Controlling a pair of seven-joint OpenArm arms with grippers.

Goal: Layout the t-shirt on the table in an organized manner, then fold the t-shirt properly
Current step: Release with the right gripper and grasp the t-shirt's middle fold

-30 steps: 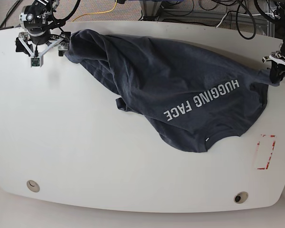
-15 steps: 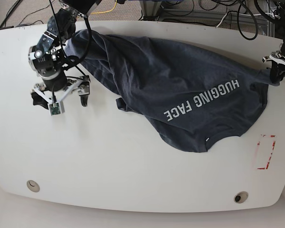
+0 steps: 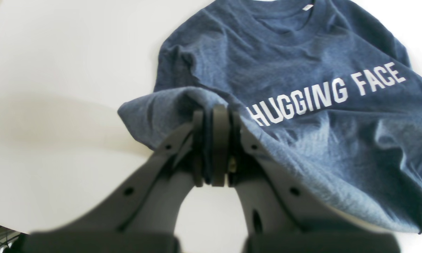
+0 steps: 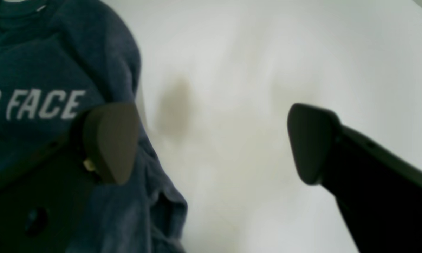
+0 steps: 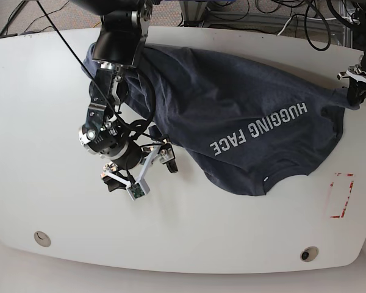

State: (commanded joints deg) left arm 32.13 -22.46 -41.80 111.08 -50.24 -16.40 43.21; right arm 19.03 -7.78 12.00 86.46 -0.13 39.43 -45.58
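Observation:
The dark navy t-shirt lies crumpled across the far half of the white table, its "HUGGING FACE" lettering face up and running diagonally. My left gripper sits at the table's right edge, shut on a bunched fold of the t-shirt. The wrist view shows the gripper pinching the fabric between its pads. My right gripper hovers open beside the shirt's lower left edge. In its wrist view the gripper holds nothing. One of its fingers is over the t-shirt, the other over bare table.
A red tape rectangle marks the table near the right front. Two round holes sit near the front edge. Cables lie beyond the far edge. The right arm's links reach over the shirt's far left part.
My right arm has swung from the table's far left corner toward the front and middle, ending open next to the shirt's lower left edge. The left gripper and the shirt have stayed put.

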